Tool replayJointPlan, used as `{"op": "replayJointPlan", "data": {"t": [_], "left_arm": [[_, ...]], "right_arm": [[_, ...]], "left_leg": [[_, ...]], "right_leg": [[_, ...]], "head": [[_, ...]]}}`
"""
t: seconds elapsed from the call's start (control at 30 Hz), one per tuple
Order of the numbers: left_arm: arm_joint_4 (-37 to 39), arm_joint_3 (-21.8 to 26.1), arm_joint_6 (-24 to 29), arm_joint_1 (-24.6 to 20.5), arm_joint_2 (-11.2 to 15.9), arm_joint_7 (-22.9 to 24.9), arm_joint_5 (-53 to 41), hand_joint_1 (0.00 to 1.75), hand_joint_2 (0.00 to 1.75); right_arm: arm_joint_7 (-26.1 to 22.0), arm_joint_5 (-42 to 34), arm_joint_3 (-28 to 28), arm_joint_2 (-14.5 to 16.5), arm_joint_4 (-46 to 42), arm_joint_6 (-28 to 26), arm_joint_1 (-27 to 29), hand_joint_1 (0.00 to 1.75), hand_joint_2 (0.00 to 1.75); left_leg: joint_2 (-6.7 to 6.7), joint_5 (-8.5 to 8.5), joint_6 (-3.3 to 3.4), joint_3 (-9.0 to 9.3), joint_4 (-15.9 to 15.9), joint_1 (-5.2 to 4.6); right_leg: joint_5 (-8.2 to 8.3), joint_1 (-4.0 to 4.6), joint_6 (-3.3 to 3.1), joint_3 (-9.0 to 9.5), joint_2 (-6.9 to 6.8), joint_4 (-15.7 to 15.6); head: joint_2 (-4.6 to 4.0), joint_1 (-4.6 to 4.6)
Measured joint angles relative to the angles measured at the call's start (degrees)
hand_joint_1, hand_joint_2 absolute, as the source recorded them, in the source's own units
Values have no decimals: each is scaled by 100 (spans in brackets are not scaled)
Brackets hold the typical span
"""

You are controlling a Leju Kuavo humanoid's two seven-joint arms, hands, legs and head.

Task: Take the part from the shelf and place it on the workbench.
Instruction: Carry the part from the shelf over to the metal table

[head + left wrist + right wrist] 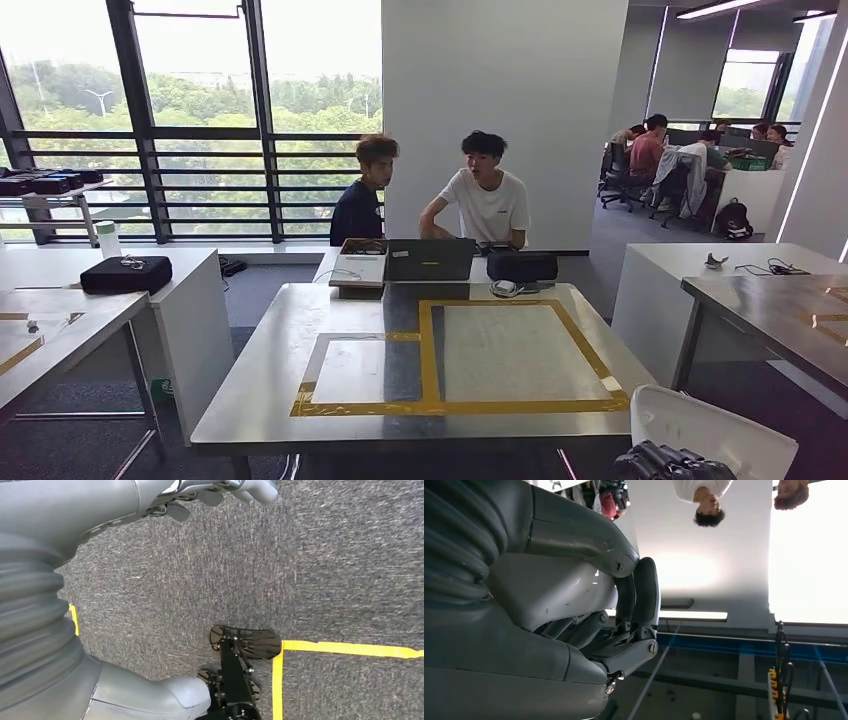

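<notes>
The part (715,430) is a pale, smooth-skinned piece at the lower right of the head view. My right hand (670,463) grips it from below, just off the near right corner of the workbench (270,370). In the right wrist view the dark fingers (636,625) curl around the part's light grey body (549,587). The workbench is a steel table marked with a large yellow-taped square (520,355) and a smaller one (350,370). My left hand (215,492) hangs over grey carpet with its fingers apart and holds nothing.
Two people (487,200) sit behind the workbench's far edge. A laptop (430,260), a black bag (521,266) and a small box (360,268) lie there. A steel table (60,320) stands to the left and another (780,310) to the right. Yellow floor tape (350,649) crosses the carpet.
</notes>
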Motion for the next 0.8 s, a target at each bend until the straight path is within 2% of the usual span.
{"op": "replayJointPlan", "data": {"t": [0.03,0.1,0.13,0.17,0.2,0.23,0.27,0.3,0.33,0.43,0.5,0.53,0.6,0.63,0.67,0.7,0.73,0.77,0.8], "left_arm": [[-1,1,-2,1,1,-2,11,0,175],[-1,5,-8,9,4,-15,34,0,175],[-1,9,-14,16,9,-25,48,0,175],[-1,13,-23,21,15,-34,63,0,175],[0,16,-32,25,20,-40,78,0,175],[1,19,-38,27,22,-42,91,0,175],[2,21,-44,27,23,-42,100,0,175],[3,23,-46,27,23,-41,102,0,175],[3,27,-48,30,24,-41,102,0,175],[4,52,-46,43,22,-53,104,0,175],[2,63,-46,41,21,-72,103,0,175],[2,65,-46,42,22,-78,101,0,175],[2,69,-46,55,27,-71,97,0,175],[3,70,-46,69,30,-67,96,0,175],[4,71,-46,84,30,-63,94,0,175],[5,71,-46,94,32,-63,93,0,175],[5,71,-46,100,36,-64,92,0,175],[6,72,-46,104,40,-64,92,0,175],[7,73,-46,104,44,-64,92,0,175]], "right_arm": [[0,-2,3,-1,3,3,-20,175,175],[5,2,33,4,28,14,-50,175,175],[13,9,58,13,51,20,-65,175,175],[27,21,91,30,80,25,-94,175,175],[45,39,128,51,108,27,-137,175,175],[59,59,164,75,134,27,-188,175,175],[72,73,201,97,161,27,-243,175,175],[78,84,235,113,187,27,-290,175,175],[83,88,258,125,211,26,-322,175,175],[99,80,292,147,258,12,-355,175,175],[74,33,296,150,272,9,-386,175,175],[44,-15,297,149,281,14,-404,175,175],[-24,-121,297,139,312,33,-433,175,175],[-44,-160,297,134,329,40,-434,175,175],[-55,-185,297,130,347,45,-436,175,175],[-59,-199,297,125,361,47,-437,175,175],[-61,-209,297,118,371,47,-440,175,175],[-62,-216,297,111,378,47,-447,175,175],[-62,-219,297,103,384,47,-458,175,175]], "left_leg": [[1,-25,25,30,-7,3],[1,-90,47,84,-7,1],[-3,-127,46,121,-6,1],[-8,-168,39,170,-6,0],[-14,-212,29,232,-6,0],[-19,-258,16,295,-6,0],[-23,-304,-5,350,-4,-8],[-28,-345,-32,384,-1,-14],[-32,-375,-61,396,-6,-18],[-31,-432,-165,432,-40,-17],[-20,-558,-220,370,184,-18],[-15,-678,-238,223,473,-11],[-10,-939,-265,-227,1232,-6],[-9,-959,-274,-429,1492,-4],[-9,-861,-277,-542,1554,-3],[-8,-643,-275,-542,1388,-1],[-6,-341,-267,-443,1022,1],[-5,-111,-253,-303,645,-1],[-6,35,-231,-175,322,-5]], "right_leg": [[-126,-5,22,-196,-4,342],[-347,-8,47,-731,-4,1127],[-320,-8,48,-932,-4,1338],[-165,-8,40,-1026,-4,1326],[102,-7,22,-997,-4,1072],[417,-3,-5,-882,-6,663],[639,12,-36,-747,-6,274],[767,29,-65,-630,-6,-28],[797,47,-90,-561,-5,-191],[720,51,-164,-481,0,-285],[688,18,-234,-388,-5,-338],[664,11,-262,-338,-10,-353],[588,14,-295,-256,-14,-353],[544,15,-296,-210,-12,-351],[499,16,-292,-156,-8,-349],[450,15,-283,-91,-3,-347],[393,13,-271,-15,-1,-346],[335,19,-249,45,0,-344],[280,27,-221,84,6,-337]], "head": [[-1,3],[-1,5],[-1,4],[-1,7],[-1,8],[-2,9],[-2,8],[-2,6],[-2,-2],[0,-21],[1,-32],[1,-41],[-2,-57],[-1,-62],[-2,-67],[-1,-70],[-1,-74],[-2,-74],[-2,-75]]}}
